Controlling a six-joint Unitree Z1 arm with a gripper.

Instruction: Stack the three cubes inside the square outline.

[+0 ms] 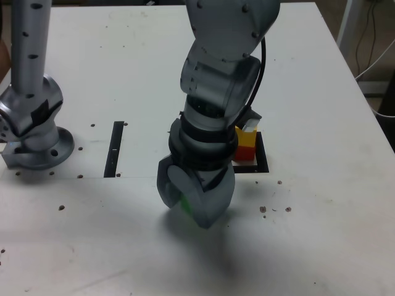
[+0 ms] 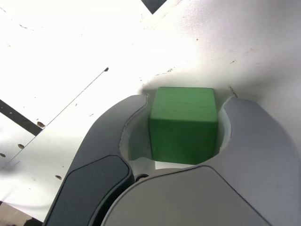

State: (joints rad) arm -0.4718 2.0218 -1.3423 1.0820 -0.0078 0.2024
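Observation:
In the wrist view the green cube [image 2: 184, 125] rests on the white table between my two grey jaws, which press on both of its sides. My gripper [image 2: 186, 99] is shut on it. From the exterior view the gripper [image 1: 195, 202] is down at the table, and only a sliver of the green cube [image 1: 184, 202] shows between its fingers. Behind the arm, the yellow cube [image 1: 245, 137] sits on the red cube [image 1: 245, 153] inside the square outline [image 1: 263, 163]. The arm hides part of that stack and the outline.
A narrow black strip [image 1: 115, 148] lies on the table towards the exterior view's left. The arm's grey base [image 1: 34, 126] stands at the far left. Small dark specks and screw holes [image 1: 274, 209] dot the white table [image 1: 321, 246].

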